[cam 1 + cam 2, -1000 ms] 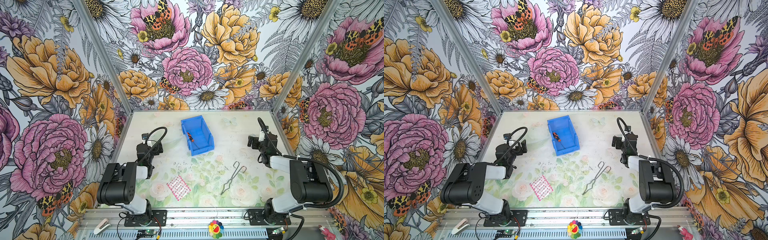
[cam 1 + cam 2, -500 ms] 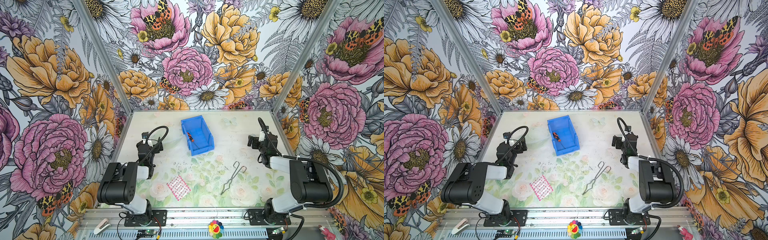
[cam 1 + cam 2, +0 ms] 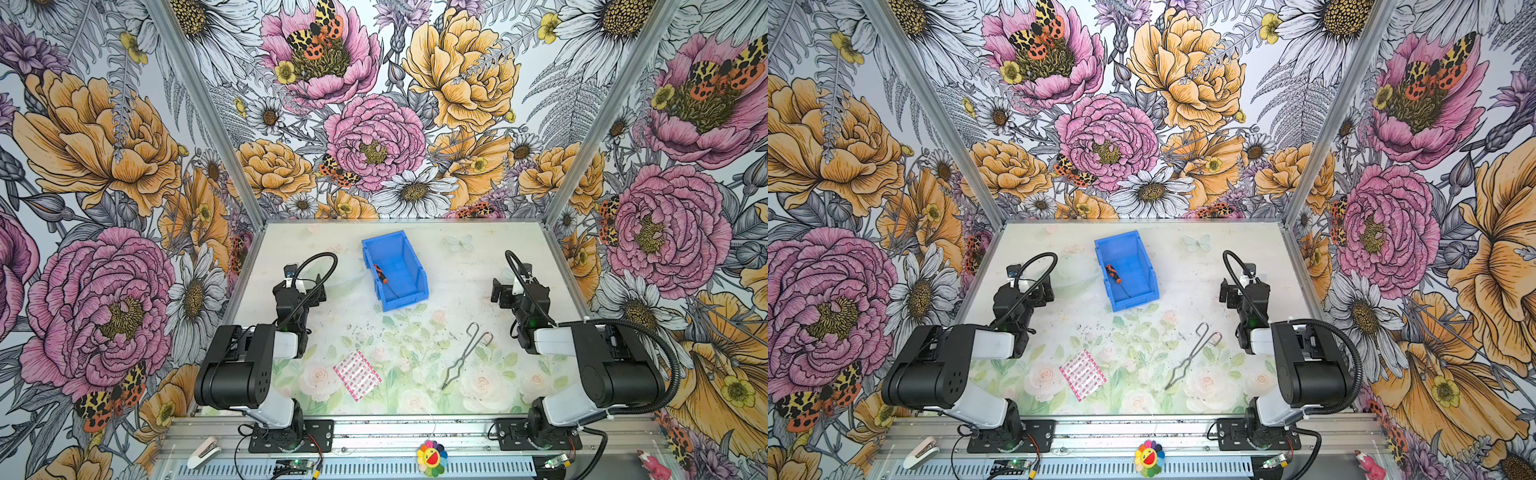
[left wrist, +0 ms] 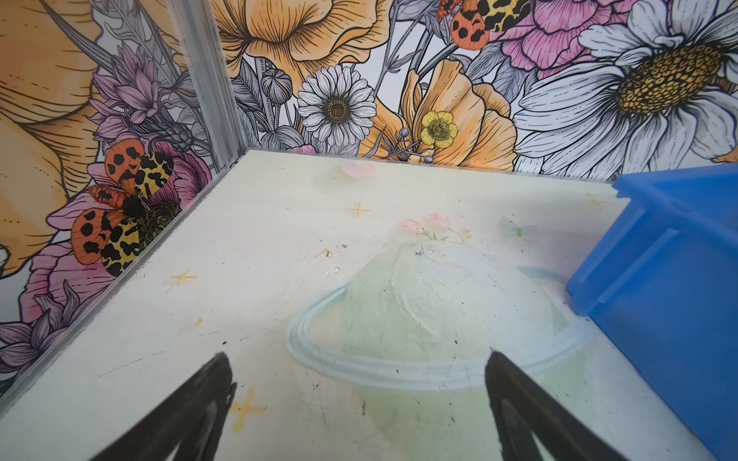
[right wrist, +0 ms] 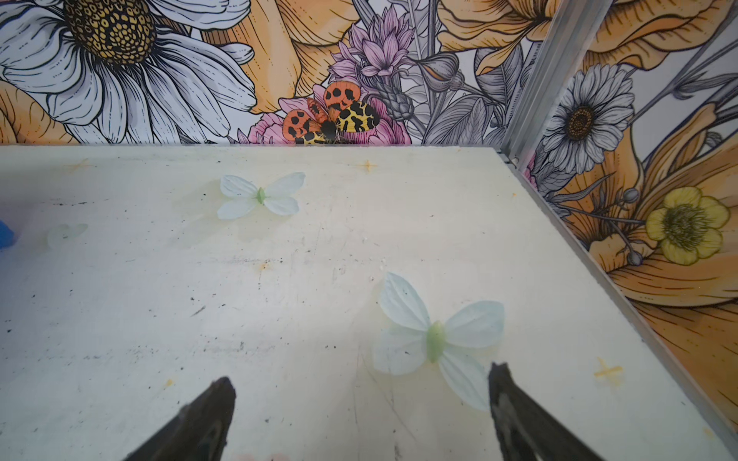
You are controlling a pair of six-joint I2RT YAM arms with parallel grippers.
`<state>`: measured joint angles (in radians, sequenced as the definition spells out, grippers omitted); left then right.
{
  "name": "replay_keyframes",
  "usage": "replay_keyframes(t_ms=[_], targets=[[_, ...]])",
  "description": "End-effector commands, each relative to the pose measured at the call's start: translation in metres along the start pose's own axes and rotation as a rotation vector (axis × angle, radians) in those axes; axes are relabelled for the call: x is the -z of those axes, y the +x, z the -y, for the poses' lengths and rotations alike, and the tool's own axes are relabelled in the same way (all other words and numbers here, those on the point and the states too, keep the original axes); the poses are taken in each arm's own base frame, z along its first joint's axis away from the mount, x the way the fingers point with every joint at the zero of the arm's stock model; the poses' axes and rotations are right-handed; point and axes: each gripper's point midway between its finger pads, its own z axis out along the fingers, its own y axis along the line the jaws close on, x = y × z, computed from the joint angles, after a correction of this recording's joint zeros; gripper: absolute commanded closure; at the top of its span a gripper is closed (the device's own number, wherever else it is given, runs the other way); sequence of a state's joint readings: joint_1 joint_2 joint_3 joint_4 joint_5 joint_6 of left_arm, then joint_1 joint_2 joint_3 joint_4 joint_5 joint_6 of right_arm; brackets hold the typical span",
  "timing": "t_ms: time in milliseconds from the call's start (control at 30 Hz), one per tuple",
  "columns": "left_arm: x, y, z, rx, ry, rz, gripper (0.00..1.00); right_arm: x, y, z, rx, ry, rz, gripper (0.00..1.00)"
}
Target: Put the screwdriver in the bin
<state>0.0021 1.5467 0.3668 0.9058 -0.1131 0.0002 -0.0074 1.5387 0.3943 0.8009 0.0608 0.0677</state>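
Top views: the screwdriver lies inside the bin, close to its left wall, in both top views.
Top views, screwdriver: stubby black-and-orange handle toward the back, thin silver shaft slanting toward the low front lip.
Top views, bin: bright blue, rectangular, tall-walled, standing on the desk between the two arms.
Left wrist: left end effector released, fingers spread wide over the desk, gripping nothing; a blue bin wall stands off to one side.
Right wrist: right end effector released, jaws wide apart above the desk, gripping nothing.
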Motion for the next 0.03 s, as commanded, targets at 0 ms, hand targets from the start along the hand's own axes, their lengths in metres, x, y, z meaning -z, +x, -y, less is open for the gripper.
replay_keyframes(t_ms=[0], targets=[[-0.0019,-0.0104,0.0011,-0.01,-0.006,0.035,0.01,-0.0005,-0.0146,0.0035,0.004,0.021,0.052,0.0]])
